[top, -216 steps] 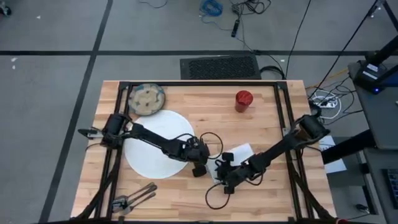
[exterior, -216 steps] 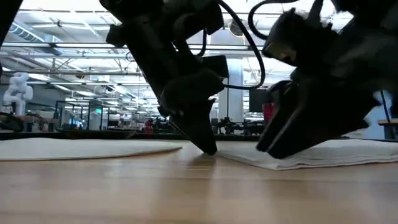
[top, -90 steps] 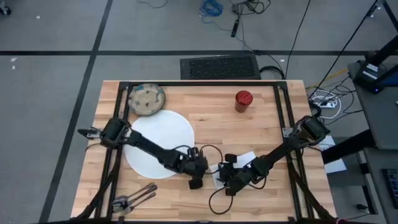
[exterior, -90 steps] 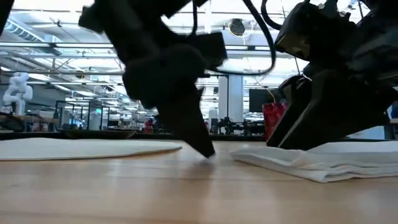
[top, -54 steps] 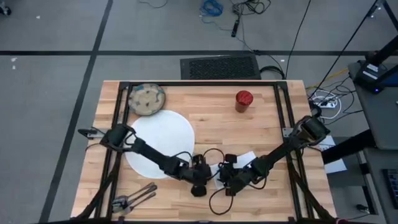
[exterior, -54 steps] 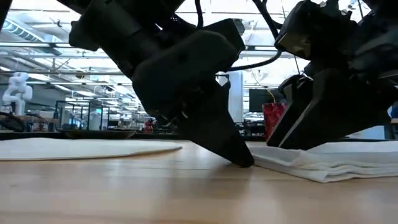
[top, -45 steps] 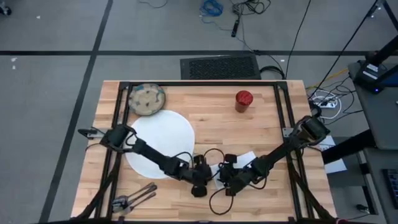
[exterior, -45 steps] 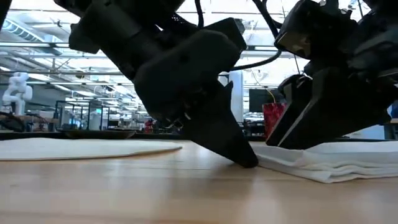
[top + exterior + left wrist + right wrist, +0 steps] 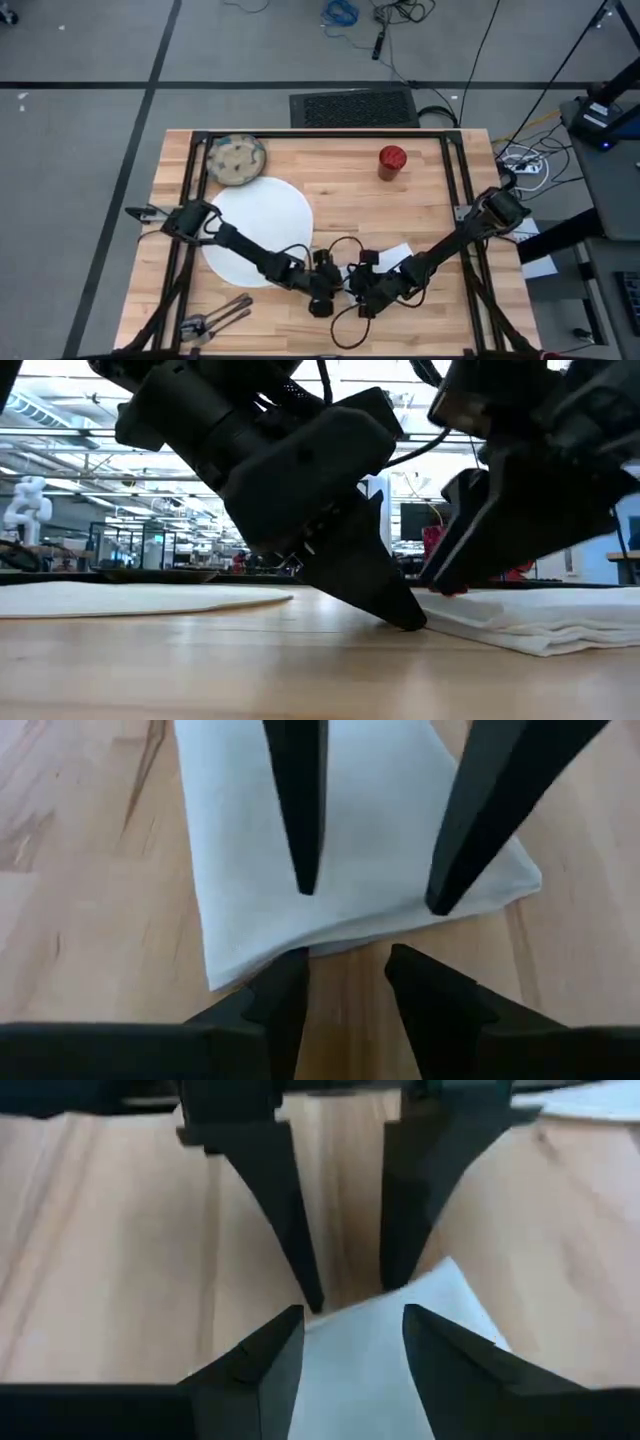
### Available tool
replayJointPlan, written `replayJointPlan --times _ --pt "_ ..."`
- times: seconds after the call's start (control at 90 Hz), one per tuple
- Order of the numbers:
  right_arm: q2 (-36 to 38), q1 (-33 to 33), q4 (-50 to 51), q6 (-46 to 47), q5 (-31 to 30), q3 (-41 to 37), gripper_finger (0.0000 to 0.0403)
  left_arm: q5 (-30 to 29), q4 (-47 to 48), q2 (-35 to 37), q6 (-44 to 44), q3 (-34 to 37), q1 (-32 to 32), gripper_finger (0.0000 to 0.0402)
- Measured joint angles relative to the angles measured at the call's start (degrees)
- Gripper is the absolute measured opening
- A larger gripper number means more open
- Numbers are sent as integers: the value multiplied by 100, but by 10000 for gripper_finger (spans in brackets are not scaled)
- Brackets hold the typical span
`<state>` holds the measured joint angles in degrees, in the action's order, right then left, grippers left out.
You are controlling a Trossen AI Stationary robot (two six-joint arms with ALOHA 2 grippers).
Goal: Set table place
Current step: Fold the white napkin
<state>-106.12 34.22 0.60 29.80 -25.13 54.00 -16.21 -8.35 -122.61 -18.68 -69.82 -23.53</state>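
Note:
A folded white napkin (image 9: 360, 840) lies flat on the wooden table (image 9: 420, 200), near the front middle. My right gripper (image 9: 350, 1342) stands open over its left edge, fingers slanting down onto the cloth. My left gripper (image 9: 345, 970) is open and low on the table, its tips right at that same edge (image 9: 425, 622), facing the right gripper. In the high view the two grippers, left (image 9: 332, 292) and right (image 9: 356, 292), meet nose to nose, and only a corner of the napkin (image 9: 395, 252) shows. My left gripper has both fingertips (image 9: 293, 960) down at the napkin's edge (image 9: 320, 946), slanting from the table's left; I cannot tell whether they touch the cloth. My right gripper sets its two spread fingertips (image 9: 305, 885) on the napkin's top side near that edge (image 9: 370, 915), slanting down from the right. The napkin stays flat on the table.
A large white plate (image 9: 255, 230) lies left of the grippers, with a speckled bowl (image 9: 236, 160) behind it at the far left. A red cup (image 9: 391, 160) stands far right of centre. Dark cutlery (image 9: 215, 320) lies at the near left corner.
My left gripper has slid low along the table toward the right edge, up to the napkin's edge. My right gripper has shifted a little toward the left gripper over the napkin. The napkin has stayed flat.

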Motion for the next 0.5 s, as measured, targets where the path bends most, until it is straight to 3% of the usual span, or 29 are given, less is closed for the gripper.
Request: replayJointPlan --times 0.422,0.5 --pt "-21 529 141 346 442 0 160 3 246 4 -4 -13 92 132" --pt "110 519 127 273 289 102 160 2 242 4 -4 -9 92 132"
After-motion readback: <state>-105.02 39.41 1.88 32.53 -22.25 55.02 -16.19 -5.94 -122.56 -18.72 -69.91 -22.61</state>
